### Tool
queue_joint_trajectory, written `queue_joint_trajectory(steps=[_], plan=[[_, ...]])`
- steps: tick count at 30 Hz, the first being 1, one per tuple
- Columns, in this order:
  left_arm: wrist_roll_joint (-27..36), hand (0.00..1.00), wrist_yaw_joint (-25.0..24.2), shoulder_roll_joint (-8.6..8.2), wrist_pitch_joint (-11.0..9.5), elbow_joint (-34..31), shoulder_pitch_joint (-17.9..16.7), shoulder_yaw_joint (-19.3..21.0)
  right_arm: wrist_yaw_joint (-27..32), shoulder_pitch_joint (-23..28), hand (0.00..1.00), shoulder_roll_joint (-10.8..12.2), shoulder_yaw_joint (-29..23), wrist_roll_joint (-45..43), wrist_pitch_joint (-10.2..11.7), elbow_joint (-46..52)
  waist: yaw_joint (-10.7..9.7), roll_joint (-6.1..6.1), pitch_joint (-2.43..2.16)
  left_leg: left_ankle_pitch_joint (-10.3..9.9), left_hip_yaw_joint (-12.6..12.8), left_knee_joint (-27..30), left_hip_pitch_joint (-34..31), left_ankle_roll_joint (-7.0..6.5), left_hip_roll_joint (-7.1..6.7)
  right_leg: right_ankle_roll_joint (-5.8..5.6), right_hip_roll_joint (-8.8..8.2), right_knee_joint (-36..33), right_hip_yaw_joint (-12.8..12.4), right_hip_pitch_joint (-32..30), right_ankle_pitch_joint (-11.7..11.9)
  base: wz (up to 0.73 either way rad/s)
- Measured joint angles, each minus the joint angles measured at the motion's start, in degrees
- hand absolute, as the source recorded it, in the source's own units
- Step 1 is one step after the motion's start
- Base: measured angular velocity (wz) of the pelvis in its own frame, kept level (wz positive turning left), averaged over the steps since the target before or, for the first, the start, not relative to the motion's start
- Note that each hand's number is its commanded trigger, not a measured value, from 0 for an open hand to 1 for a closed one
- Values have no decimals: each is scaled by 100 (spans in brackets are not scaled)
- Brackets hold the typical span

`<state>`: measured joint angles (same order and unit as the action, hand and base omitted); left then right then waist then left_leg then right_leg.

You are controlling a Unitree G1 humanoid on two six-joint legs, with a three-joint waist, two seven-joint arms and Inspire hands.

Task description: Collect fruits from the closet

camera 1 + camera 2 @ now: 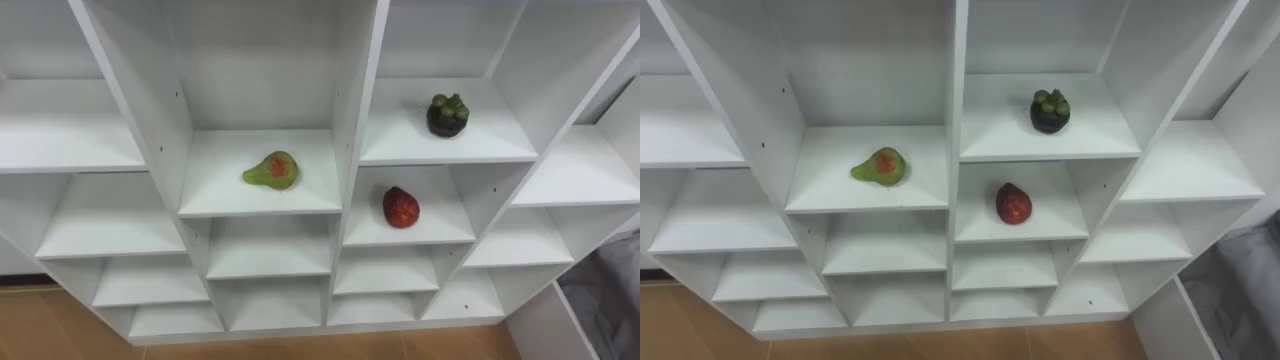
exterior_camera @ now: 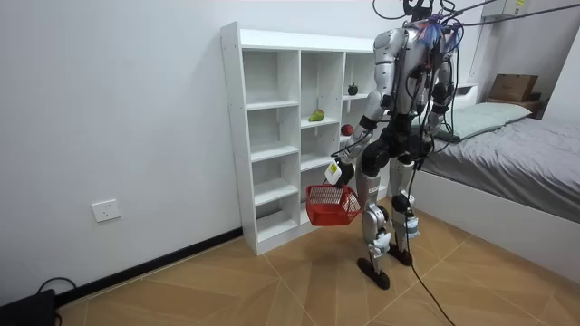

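- The closet (image 1: 356,150) held all three fruits, and none had been collected. The green-and-red fruit (image 1: 272,170) serves below as the reference point.
- The green-and-red fruit lay on its side near the front edge of its shelf, in the column left of the central upright. Judgement: lying that far forward, it was easy to reach.
- The dark round fruit (image 1: 448,114) stood in the column to the right of the reference fruit, one shelf level higher. It was upright, with its green cap on top.
- The red fruit (image 1: 401,207) sat in the same right-hand column, slightly lower than the reference fruit and directly under the dark fruit's shelf.
- All three fruits were well apart, each in its own compartment. Judgement: each would need its own reach.
- The robot stood facing the closet front, close to the reference fruit's column.
- The left hand (image 2: 337,172) hung low, below and in front of the reference fruit. Its fingers were curled round the handle of the red basket (image 2: 332,206).
- Judgement: the basket was carried low and outside the closet so that fruit could be dropped into it without blocking the shelves.
- The right hand (image 2: 426,136) was near the hip, on the far side of the body from the reference fruit. Whether its fingers were wide or narrow could not be told.
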<state>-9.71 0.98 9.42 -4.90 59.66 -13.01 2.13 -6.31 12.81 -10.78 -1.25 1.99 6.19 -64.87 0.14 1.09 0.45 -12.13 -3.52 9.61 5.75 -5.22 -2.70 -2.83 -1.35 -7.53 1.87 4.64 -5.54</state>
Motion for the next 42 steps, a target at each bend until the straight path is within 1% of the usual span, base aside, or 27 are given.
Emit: queue_joint_trajectory(steps=[6,11,20,24,25,27,29,30,32,34,36,38,40,42], plan=[[3,100,7,0,0,0,-3,0,65,-5,0,1,2,-30,0,0,6,0,2,0,5,0,4,0,1,0,0,0,-3,3,0,0],[3,100,7,0,1,0,-22,-3,237,-4,0,22,6,-28,-3,0,10,7,18,-1,19,-6,64,0,3,1,-1,-10,-5,47,-1,0],[12,100,18,0,-13,-60,-57,-5,546,-11,0,123,4,23,3,17,5,-12,2,-1,32,-3,77,2,3,2,-4,-13,32,57,0,0],[45,100,94,0,-49,-77,-53,-12,666,-9,0,160,36,51,10,104,12,13,9,-1,42,-5,72,1,3,2,-2,-18,7,43,0,-1],[76,100,96,-1,-56,-80,-47,-15,710,-5,0,160,117,85,11,203,6,2,-2,-1,49,-5,58,1,2,2,-2,-19,3,28,0,0],[153,100,95,-1,-73,-84,-40,-13,729,14,0,164,137,104,12,331,2,12,-8,-1,49,-5,52,1,3,2,-2,-19,0,23,0,0],[186,100,91,-9,-105,-122,-45,-1,756,146,0,176,111,130,13,732,5,10,-9,-1,51,-5,44,1,2,2,-4,-18,4,18,0,0],[198,100,86,-13,-154,-133,-49,0,755,234,0,181,112,85,36,1077,5,3,-12,-1,56,-5,41,1,2,2,-5,-17,10,15,0,0],[209,100,76,-27,-179,-168,-47,-1,741,255,0,195,113,28,97,1383,-5,-7,-19,-1,87,-5,47,1,3,2,-6,-16,11,15,0,0],[224,100,69,-60,-232,-200,-46,-7,678,265,0,211,121,-42,209,1696,-6,-28,-32,-1,94,-5,56,0,3,2,-8,-16,18,21,0,0],[246,100,63,-89,-280,-198,-48,-6,649,337,0,234,122,-162,250,2004,-6,-39,-34,0,94,-7,61,0,3,3,-7,-16,18,23,0,0],[231,100,62,-90,-297,-189,-54,4,620,525,0,236,122,-323,260,2545,-6,-53,-32,0,97,-8,61,0,5,2,-6,-17,16,21,0,0],[158,100,64,-97,-300,-190,-56,66,613,782,0,234,119,-703,265,3319,-4,-62,-29,-1,95,-9,50,0,6,4,-3,-17,-2,6,-1,-4],[118,100,63,-101,-304,-191,-61,97,573,939,0,236,137,-842,288,3941,-10,-66,-27,-1,95,-8,46,0,6,4,-4,-17,-2,2,0,0]])
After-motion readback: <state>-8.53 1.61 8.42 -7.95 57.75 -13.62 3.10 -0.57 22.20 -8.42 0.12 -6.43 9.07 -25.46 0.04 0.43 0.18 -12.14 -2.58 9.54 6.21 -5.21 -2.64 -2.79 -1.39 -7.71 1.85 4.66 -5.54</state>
